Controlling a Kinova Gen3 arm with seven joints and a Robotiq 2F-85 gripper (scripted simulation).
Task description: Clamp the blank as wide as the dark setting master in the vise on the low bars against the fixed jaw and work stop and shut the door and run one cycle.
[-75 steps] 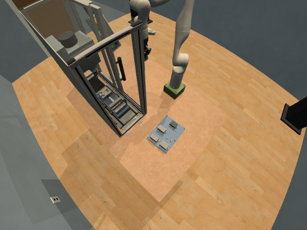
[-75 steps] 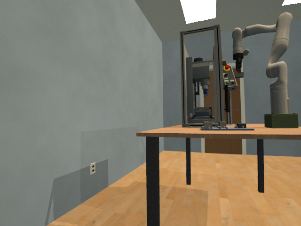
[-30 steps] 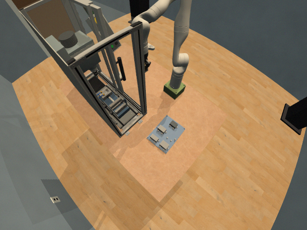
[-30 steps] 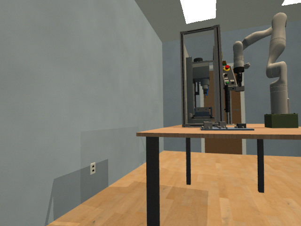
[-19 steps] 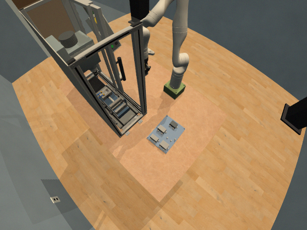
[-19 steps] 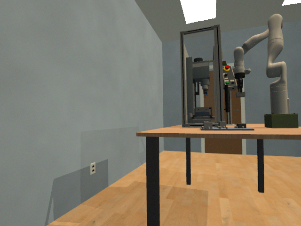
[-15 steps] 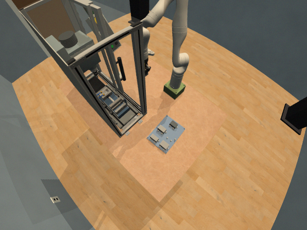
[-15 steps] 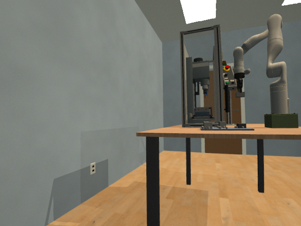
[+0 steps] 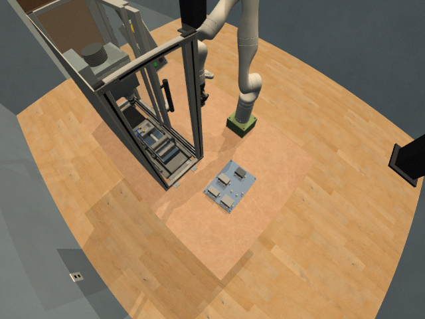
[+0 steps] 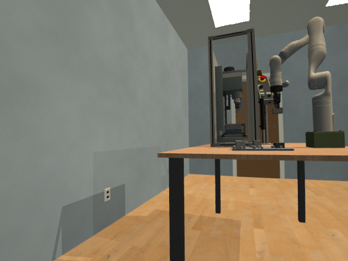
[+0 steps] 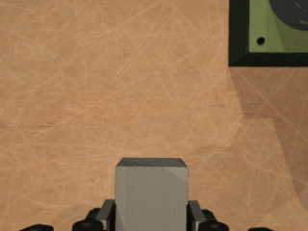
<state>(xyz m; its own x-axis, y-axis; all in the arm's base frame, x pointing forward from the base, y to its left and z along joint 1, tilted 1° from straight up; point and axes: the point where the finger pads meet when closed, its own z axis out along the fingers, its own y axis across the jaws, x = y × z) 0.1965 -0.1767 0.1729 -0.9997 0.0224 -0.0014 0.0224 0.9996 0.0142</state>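
Black pincer [image 9: 204,98] [image 10: 277,104] [image 11: 151,217] grips grey metal block [image 10: 277,110] [image 11: 151,199] by sides, o/h worktop [image 9: 219,247] [image 10: 253,153] [image 11: 120,96]; prob. stiff, heavy-ish, slick; mid-side hold best.

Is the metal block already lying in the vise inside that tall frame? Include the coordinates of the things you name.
No, the block [image 10: 277,110] [image 11: 151,198] hangs in the end effector [image 10: 277,107] [image 11: 151,218], outside the frame [image 10: 253,84].

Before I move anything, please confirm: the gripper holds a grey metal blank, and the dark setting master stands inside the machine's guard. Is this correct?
Not quite: the dark setting master is on the blue plate, outside the machine's guard, as the top view shows. The gripper does hold a grey metal blank.
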